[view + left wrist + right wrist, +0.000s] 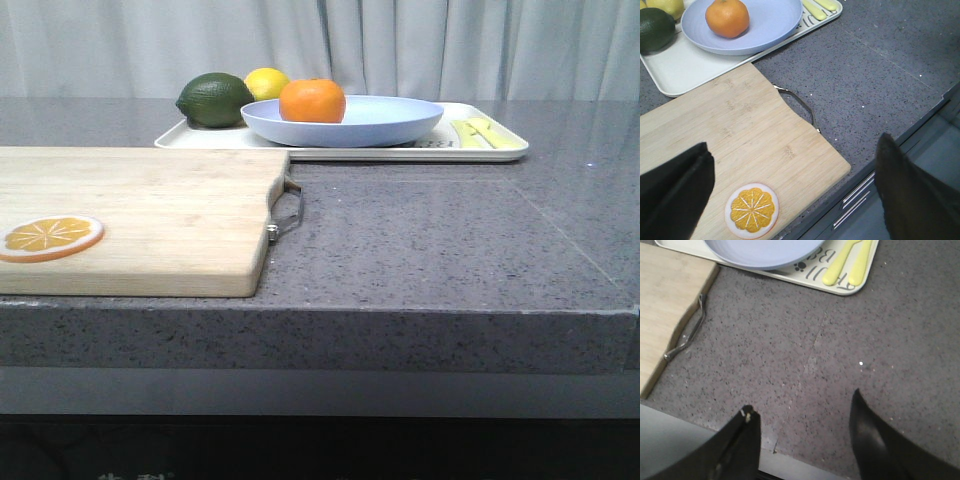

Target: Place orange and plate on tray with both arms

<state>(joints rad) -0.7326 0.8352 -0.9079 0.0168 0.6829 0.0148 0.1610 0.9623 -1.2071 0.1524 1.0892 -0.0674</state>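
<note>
The orange rests inside the pale blue plate, and the plate sits on the cream-white tray at the back of the counter. Neither arm shows in the front view. In the left wrist view my left gripper is open above the wooden board's near corner, holding nothing. My right gripper is open over the counter's front edge, also holding nothing, well short of the tray.
A wooden cutting board with a metal handle lies front left, an orange slice disc on it. A dark green fruit and a lemon share the tray. Yellow-green utensils lie at its right end.
</note>
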